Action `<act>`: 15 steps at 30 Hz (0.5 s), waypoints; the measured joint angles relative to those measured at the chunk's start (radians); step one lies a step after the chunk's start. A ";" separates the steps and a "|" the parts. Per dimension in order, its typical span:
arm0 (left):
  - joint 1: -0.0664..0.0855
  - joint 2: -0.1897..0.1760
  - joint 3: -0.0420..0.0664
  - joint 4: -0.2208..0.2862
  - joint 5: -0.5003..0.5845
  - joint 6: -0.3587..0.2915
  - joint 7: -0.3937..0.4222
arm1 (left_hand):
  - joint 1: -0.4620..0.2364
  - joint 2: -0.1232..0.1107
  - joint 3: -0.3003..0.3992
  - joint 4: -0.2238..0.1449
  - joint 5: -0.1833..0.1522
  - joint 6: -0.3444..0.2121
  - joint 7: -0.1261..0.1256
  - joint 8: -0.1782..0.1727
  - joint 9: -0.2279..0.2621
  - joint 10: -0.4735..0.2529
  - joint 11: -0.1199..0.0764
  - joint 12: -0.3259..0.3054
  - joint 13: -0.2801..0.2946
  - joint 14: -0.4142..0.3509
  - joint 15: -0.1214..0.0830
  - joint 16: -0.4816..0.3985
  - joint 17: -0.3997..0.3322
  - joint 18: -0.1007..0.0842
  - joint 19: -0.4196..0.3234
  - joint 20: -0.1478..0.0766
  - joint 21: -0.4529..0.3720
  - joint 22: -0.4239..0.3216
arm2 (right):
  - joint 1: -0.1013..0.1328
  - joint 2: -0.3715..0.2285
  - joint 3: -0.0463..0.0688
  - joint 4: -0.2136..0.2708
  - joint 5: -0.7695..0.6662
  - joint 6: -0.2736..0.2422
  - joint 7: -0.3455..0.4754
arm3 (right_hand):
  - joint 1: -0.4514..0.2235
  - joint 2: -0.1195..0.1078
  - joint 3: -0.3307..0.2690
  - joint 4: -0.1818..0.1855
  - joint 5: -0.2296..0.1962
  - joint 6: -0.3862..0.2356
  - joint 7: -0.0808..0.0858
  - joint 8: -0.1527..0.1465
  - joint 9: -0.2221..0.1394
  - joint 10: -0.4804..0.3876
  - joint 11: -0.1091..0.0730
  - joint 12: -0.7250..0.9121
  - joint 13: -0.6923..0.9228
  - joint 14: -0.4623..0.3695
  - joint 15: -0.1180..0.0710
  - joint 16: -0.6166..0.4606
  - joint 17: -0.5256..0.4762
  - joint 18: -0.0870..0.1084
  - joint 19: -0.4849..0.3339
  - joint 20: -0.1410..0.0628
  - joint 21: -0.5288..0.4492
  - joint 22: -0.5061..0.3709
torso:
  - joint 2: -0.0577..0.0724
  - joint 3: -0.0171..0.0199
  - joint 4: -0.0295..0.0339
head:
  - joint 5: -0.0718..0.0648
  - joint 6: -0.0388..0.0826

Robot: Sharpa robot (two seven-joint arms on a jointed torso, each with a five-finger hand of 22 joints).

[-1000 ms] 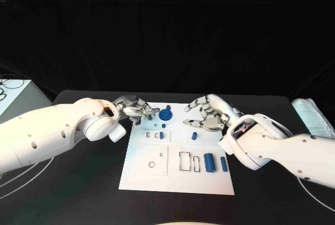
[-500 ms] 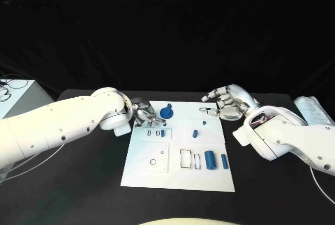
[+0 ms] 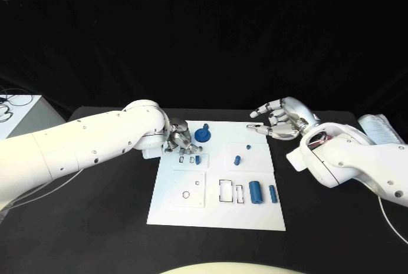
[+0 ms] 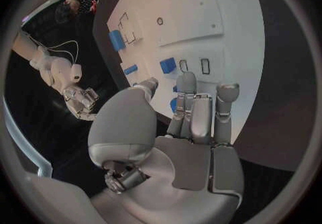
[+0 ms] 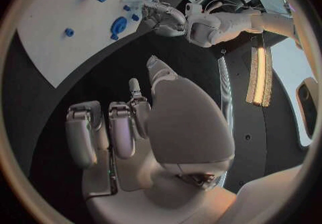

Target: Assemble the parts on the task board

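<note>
The white task board (image 3: 217,209) lies mid-table. A blue gear-like part (image 3: 202,135) stands near its far edge. Small blue parts (image 3: 197,160) (image 3: 237,162) sit in the upper rows, and a blue cylinder (image 3: 254,193) lies beside a slim blue part (image 3: 273,193) lower right. My left hand (image 3: 180,139) hovers over the board's far left corner next to the gear, fingers extended (image 4: 195,111), nothing in it. My right hand (image 3: 279,122) is off the board's far right corner over black table, fingers loosely curved (image 5: 127,122), holding nothing.
A white box (image 3: 21,112) with cables stands at the table's left edge. A pale translucent stack (image 3: 378,128) lies at the far right. Bare black table surrounds the board on the near side.
My right hand has moved off the board's upper right area and drawn back to the right, beyond the board's edge. My left hand has edged further over the board's far left corner.
</note>
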 measured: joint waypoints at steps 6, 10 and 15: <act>0.001 0.018 -0.008 -0.017 -0.009 0.027 -0.007 | -0.003 0.003 0.000 0.000 0.000 0.000 0.000 0.000 0.003 0.000 0.000 0.000 0.001 0.006 -0.002 0.004 0.006 0.000 0.003 -0.003 0.004 0.005 | 0.001 0.002 0.000 -0.003 0.002 0.001 -0.003 | 0.000 0.000 0.000 0.000 0.000 -0.003 0.003 0.000 0.000 0.000 0.000 -0.004 0.000 0.000 0.000 0.000 0.000 0.000 0.000 0.000 -0.004 0.000 | 0.001 -0.0012 0.0008 | -0.002 -0.003; 0.001 0.027 -0.013 -0.025 -0.010 0.039 -0.011 | -0.004 0.004 0.000 0.000 0.000 0.000 0.000 0.000 0.004 0.000 0.000 0.000 0.001 0.007 0.000 0.004 0.007 0.000 0.003 -0.003 0.004 0.005 | 0.002 0.004 0.000 -0.006 0.002 0.003 -0.006 | 0.000 0.000 0.000 0.000 0.000 -0.003 0.003 0.000 0.000 -0.003 -0.001 -0.004 0.000 0.000 0.000 0.000 0.000 0.000 0.000 0.000 -0.006 0.000 | 0.001 -0.0021 0.0010 | -0.003 -0.005; 0.001 0.035 -0.015 -0.026 -0.010 0.048 -0.013 | -0.004 0.004 0.000 0.000 0.000 0.000 0.000 0.000 0.005 0.000 0.000 0.000 0.001 0.007 0.000 0.004 0.007 -0.015 0.003 -0.003 0.004 0.006 | 0.002 0.006 0.000 -0.010 0.002 0.005 -0.010 | 0.000 0.000 0.000 0.000 0.000 -0.003 0.003 0.000 -0.001 -0.007 0.000 -0.004 0.000 0.000 0.000 0.000 0.000 0.000 0.000 0.000 -0.006 0.000 | 0.001 -0.0025 0.0010 | -0.003 -0.008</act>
